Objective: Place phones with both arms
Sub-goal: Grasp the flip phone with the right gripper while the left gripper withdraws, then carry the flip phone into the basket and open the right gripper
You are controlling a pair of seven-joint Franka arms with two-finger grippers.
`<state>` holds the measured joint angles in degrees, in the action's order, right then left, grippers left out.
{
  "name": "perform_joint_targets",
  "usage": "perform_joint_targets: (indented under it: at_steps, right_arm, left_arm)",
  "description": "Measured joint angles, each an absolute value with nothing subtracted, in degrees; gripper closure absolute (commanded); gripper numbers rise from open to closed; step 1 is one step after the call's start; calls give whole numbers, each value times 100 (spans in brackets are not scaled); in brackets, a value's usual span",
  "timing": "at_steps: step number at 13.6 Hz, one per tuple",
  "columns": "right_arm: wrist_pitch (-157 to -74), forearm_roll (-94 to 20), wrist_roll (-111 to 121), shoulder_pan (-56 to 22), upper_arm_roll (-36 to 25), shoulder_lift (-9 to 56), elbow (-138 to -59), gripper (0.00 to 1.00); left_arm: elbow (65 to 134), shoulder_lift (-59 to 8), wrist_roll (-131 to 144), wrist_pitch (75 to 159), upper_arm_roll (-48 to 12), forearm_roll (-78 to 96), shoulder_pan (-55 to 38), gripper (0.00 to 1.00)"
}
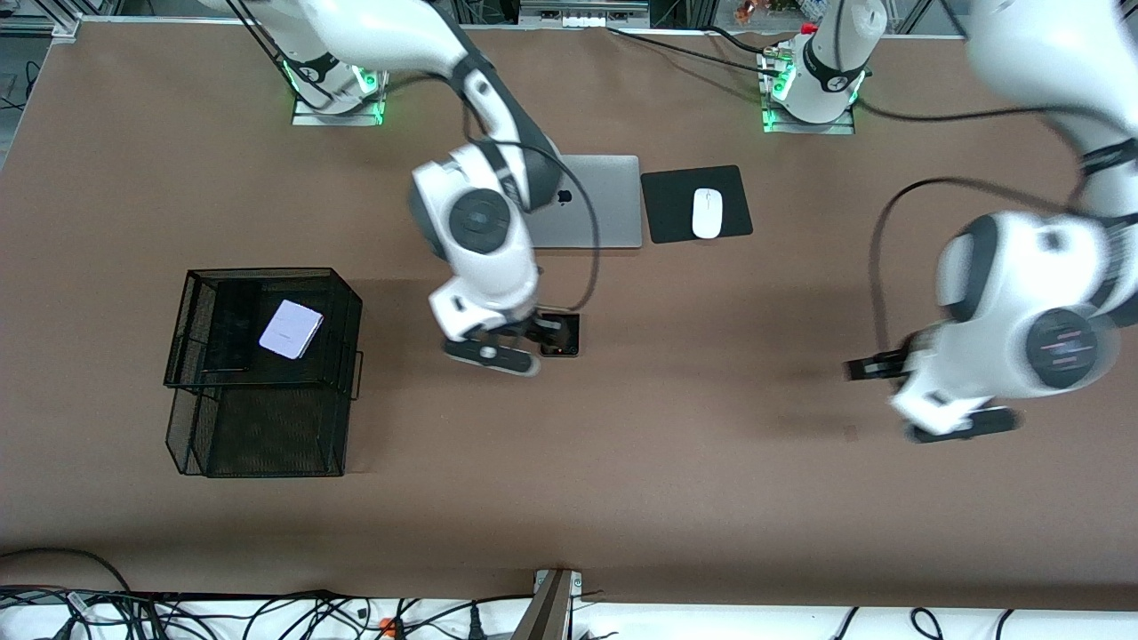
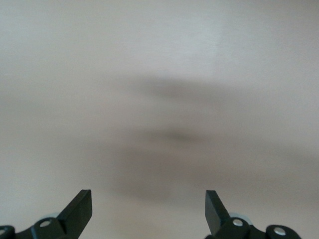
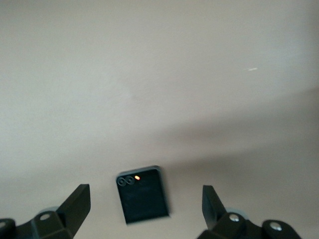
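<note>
Nearest the front camera, a black mesh basket [image 1: 263, 418] is standing toward the right arm's end of the table, and everything else is placed from it. Its upper tier is already carrying the pale lilac phone [image 1: 291, 329] with the long black phone [image 1: 233, 325] lying beside it.

Well apart from the basket, nearer the table's middle, the small black phone [image 1: 562, 335] is lying flat on the brown table [image 1: 676, 498]. The right gripper [image 1: 533, 342] is hovering over it, fingers spread wide and holding nothing; in the right wrist view the phone [image 3: 143, 194] is sitting between the two fingertips [image 3: 79, 203].

To grasp well, the gripper should be descending straight, centred, pinching the phone's long sides and staying square to its edges, since such a thin slab could easily slide.

Bare table is lying between phone and basket, leaving open room for the carry. A grey laptop [image 1: 605, 200] is sitting farther from the camera, near the right forearm.

The left gripper [image 1: 876, 366] is waiting wide open and empty over bare table at the left arm's end.
</note>
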<state>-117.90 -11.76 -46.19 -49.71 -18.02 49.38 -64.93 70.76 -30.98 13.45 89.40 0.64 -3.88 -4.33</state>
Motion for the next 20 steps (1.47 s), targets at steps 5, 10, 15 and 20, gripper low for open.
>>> perform_joint_targets:
  at_steps: [5, 10, 15, 20]
  right_arm:
    - [-12570, -1160, -4648, -5268, -1800, 5910, -6297, 0]
    - [-12676, -1143, -4516, -5347, -1801, 6052, -6436, 0]
    - [-12672, -1134, -4395, -5454, -1802, 6052, -6600, 0]
    - [-12720, -1105, -4256, -5496, -1827, 6042, -6659, 58]
  left_arm:
    - [7225, -1824, 713, 8018, -16, -389, -244, 0]
    - [8017, -743, 174, 7995, -70, 18, -247, 0]
    - [8871, 33, 15, 7993, -127, 47, -284, 0]
    - [9004, 43, 16, 7983, -295, 114, -308, 0]
